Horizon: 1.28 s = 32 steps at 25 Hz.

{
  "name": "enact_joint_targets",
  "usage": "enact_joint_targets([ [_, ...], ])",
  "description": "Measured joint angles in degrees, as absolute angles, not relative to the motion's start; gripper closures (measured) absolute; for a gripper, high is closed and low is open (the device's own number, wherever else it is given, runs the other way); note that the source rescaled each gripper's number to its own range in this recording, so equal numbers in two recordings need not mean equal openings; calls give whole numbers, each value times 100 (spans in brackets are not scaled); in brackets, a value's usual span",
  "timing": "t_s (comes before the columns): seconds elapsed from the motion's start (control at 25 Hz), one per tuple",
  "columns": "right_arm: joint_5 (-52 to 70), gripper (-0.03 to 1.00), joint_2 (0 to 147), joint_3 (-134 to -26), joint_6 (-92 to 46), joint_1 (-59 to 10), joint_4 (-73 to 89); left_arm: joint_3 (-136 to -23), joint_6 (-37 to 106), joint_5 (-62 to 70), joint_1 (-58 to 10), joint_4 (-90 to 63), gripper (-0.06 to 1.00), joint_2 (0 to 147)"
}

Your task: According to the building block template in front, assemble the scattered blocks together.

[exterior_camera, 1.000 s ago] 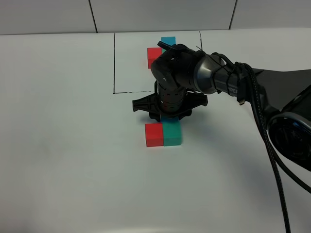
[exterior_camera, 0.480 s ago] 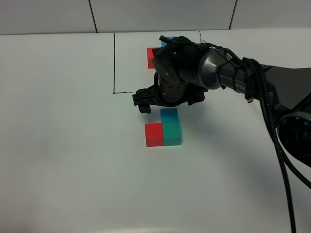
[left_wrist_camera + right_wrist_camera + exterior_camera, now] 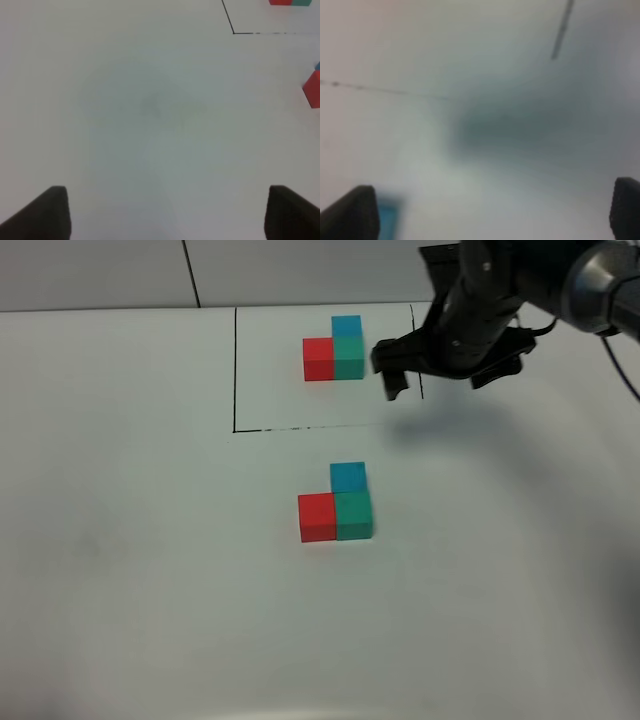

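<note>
A white table (image 3: 120, 570) fills the view, backed by a pale wall (image 3: 300, 270) with dark seams

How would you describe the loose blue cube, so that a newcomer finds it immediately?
On the white table, find the black drawn rectangle at the far side. Nearer than it sits an unframed cluster of three cubes. The blue cube is on the cluster's far side, touching the green cube; the red cube sits beside the green.
</note>
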State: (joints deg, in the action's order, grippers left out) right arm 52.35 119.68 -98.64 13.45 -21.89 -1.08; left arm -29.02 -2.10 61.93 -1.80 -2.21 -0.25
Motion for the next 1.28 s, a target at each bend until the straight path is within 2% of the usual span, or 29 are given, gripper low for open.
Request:
enact_joint_targets([
  [0.2,5408,11,11535,-9704,905,-1455,-94,-2902,-205,6193,-180,-221,1,-25],
  [0.44,5056,11,10384,-8640,729,-979,-154,-2902,-205,6193,-180,-221,1,-25],
  [0.88,5252,12,7329,-6627,706,-462,-752,-2902,-205,6193,-180,-221,1,-25],
  [1.28,5471,12,4295,-4799,706,-386,-770,-2902,-205,6193,-180,-221,1,-25],
])
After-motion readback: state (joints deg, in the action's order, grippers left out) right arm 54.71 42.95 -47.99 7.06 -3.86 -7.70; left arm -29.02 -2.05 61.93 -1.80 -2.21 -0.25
